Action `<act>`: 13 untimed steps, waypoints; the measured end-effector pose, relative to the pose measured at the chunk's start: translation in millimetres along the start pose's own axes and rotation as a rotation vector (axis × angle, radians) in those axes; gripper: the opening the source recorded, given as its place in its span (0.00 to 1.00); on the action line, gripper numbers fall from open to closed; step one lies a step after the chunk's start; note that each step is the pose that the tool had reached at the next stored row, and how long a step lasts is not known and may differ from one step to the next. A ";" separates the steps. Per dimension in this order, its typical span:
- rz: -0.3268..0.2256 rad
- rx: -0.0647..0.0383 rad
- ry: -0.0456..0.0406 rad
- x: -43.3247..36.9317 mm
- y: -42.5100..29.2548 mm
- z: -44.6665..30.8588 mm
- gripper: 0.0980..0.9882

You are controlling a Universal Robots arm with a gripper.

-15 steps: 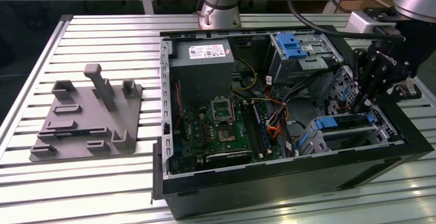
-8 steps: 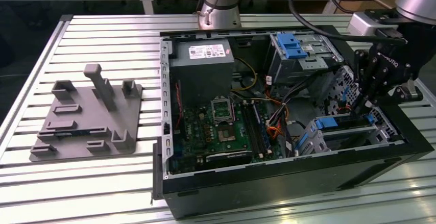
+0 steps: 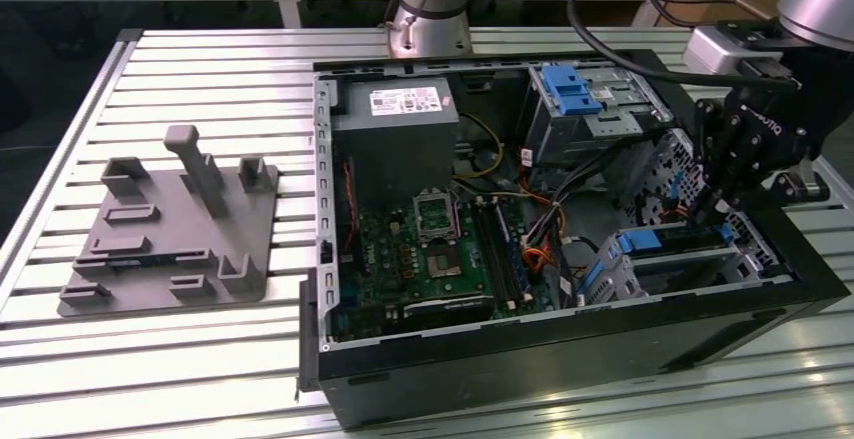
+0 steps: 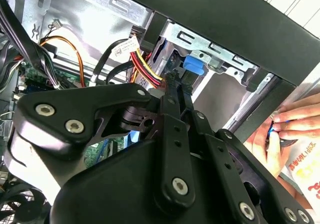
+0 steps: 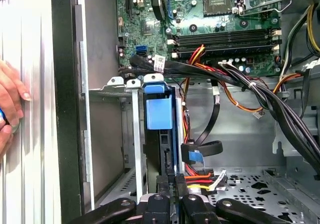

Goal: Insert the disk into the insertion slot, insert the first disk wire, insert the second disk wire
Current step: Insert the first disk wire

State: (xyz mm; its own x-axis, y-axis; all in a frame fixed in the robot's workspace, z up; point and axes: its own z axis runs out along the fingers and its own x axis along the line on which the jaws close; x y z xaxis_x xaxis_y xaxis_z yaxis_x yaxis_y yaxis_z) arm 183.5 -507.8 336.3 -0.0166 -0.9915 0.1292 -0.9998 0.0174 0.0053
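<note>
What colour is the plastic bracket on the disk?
The plastic bracket is bright blue, clearest in the first wrist view.

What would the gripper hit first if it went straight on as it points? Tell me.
Probably the disk, its blue-bracketed edge just ahead of the gripper inside the insertion slot; depth is unclear.

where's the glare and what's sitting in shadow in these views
Exterior view: light glares off the table slats nearest the camera, and the case interior is dimmer. First wrist view: the table is washed out white beside the hand. Second wrist view: the gripper is a dark mass against a brighter background.
</note>
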 end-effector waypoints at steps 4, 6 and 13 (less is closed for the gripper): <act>-0.013 0.001 -0.0162 0.2 0.0 -0.1 0.07; -0.018 0.002 -0.0173 0.4 0.0 0.1 0.07; -0.022 0.002 -0.0352 7.4 0.1 1.0 0.07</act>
State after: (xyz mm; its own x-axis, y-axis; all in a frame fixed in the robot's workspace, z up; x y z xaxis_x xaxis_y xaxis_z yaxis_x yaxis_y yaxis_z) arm 183.3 -515.3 336.3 0.0048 -0.9955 0.0941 -1.0000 -0.0043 0.0055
